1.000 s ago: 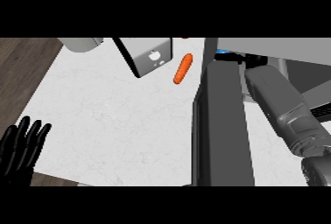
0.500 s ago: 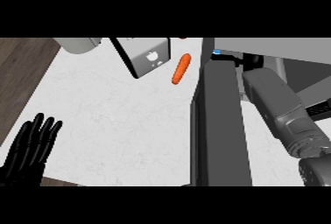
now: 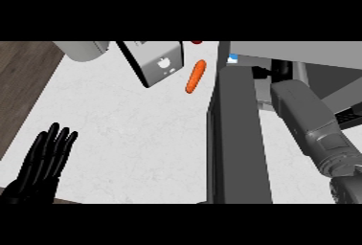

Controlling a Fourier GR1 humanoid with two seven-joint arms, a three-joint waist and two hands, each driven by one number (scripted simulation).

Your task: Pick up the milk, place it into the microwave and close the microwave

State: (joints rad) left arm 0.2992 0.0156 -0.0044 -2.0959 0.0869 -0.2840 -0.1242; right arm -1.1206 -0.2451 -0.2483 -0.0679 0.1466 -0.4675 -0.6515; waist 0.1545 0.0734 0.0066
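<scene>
Only a small blue and white bit of the milk (image 3: 232,58) shows, at the microwave's (image 3: 297,50) mouth, just past the top of the open door (image 3: 237,143). My right forearm reaches in over the door's right side. Only a black part of my right hand (image 3: 278,71) shows, close to the right of the milk; whether it holds the milk is hidden. My left hand (image 3: 44,160) rests open at the lower left, fingers straight and pointing up, over the white counter (image 3: 134,134).
An orange carrot (image 3: 196,76) lies on the counter left of the door. A grey box-like appliance (image 3: 157,62) stands at the back, a grey round vessel (image 3: 81,49) left of it. Wooden floor (image 3: 21,81) shows beyond the counter's left edge.
My left hand has come further up and to the right into view. My right forearm has shifted slightly right; the blue bit of milk sits a little further left.
</scene>
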